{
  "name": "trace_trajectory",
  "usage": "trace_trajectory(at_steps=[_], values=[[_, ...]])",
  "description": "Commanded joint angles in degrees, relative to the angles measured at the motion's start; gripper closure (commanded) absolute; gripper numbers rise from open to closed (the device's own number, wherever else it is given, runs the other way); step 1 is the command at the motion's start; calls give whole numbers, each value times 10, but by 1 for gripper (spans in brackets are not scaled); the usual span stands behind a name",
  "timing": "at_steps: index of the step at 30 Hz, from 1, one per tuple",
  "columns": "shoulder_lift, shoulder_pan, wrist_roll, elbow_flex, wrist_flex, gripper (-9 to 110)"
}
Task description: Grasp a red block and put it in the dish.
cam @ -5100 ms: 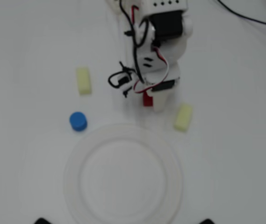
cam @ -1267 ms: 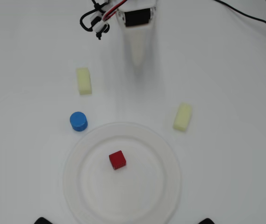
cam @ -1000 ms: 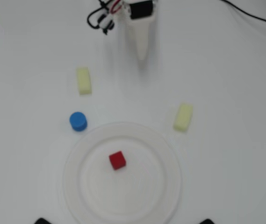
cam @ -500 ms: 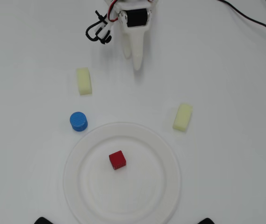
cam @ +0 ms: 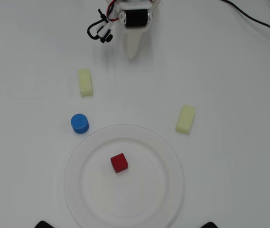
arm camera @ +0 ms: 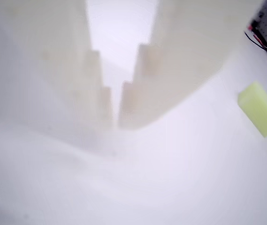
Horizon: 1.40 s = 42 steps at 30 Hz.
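The small solid red cube lies flat inside the large round white plate with ribbed rim, a little toward twelve o'clock of the plate's centre and touched by nothing, so I judge the placing done. The white two-finger claw sits at twelve o'clock on the white bench, well apart from the plate, its fingers nearly together with only a thin slit between them in the wrist view and holding nothing. One pale yellow oblong block lies at eleven o'clock of the plate, another at two o'clock, and a blue cylinder just beside the rim, all outside the plate, presumably as decoys.
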State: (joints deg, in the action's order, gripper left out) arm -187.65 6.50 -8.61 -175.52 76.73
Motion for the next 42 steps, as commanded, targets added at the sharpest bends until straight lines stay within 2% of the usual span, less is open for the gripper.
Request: trace_trajectory(at_steps=[1,42], values=[[-101,8,7,-55,42,101],[-101,5,15,-55,42,101]])
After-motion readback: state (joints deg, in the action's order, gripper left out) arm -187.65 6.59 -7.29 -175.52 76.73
